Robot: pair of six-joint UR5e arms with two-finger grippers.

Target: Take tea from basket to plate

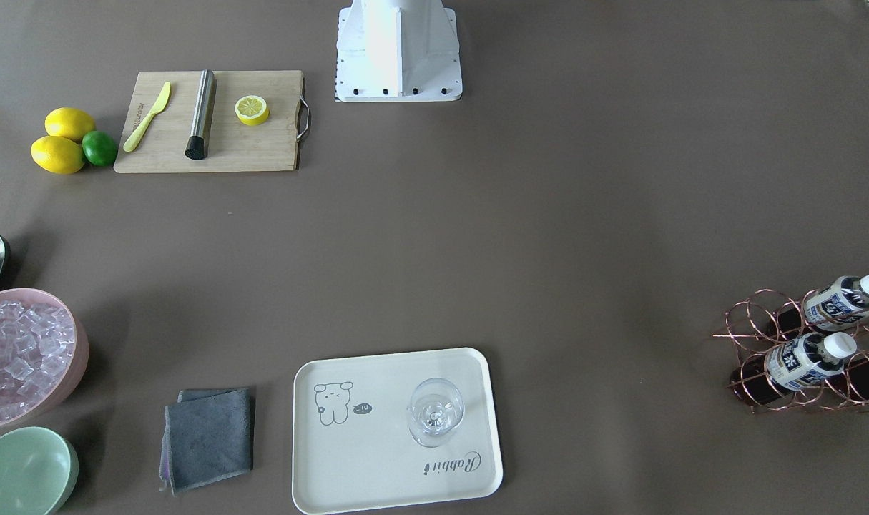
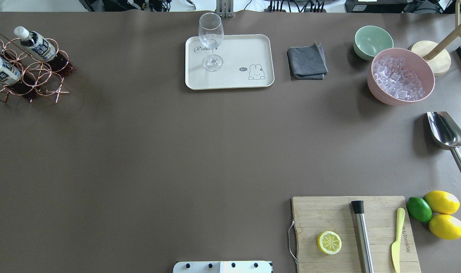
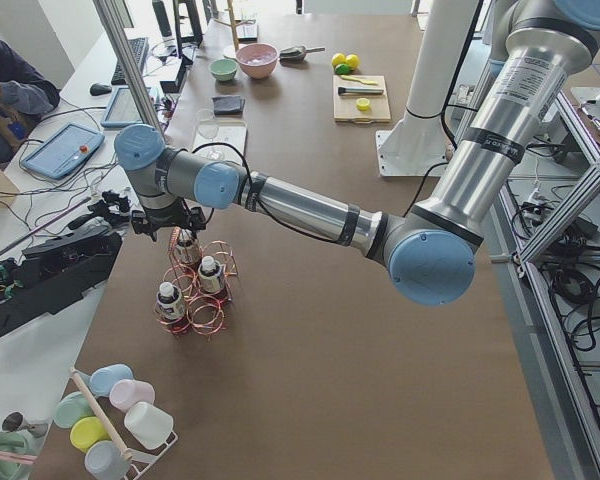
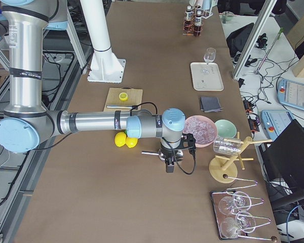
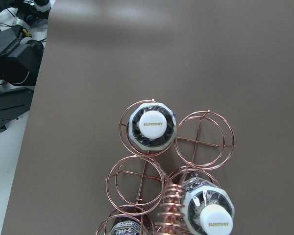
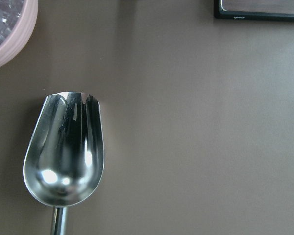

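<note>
The copper wire basket (image 2: 44, 77) stands at the table's far left corner and holds three tea bottles with white caps; all three show at least partly in the overhead view (image 2: 36, 41) (image 2: 0, 70). In the left wrist view one cap (image 5: 153, 124) sits straight below the camera and another (image 5: 216, 223) lies beside the coil handle (image 5: 170, 205). My left gripper (image 3: 180, 222) hangs just above the basket (image 3: 195, 295); it is open. The cream plate (image 2: 249, 45) lies at the far middle. My right gripper (image 4: 169, 164) hovers over a metal scoop (image 6: 63, 152); it is open.
A stemmed glass (image 2: 211, 38) stands on the plate. A grey cloth (image 2: 307, 60), green bowl (image 2: 372, 40) and pink bowl of ice (image 2: 401, 76) sit to its right. A cutting board (image 2: 317, 212) with lemon half, muddler and knife lies near right, by lemons and a lime (image 2: 419, 209).
</note>
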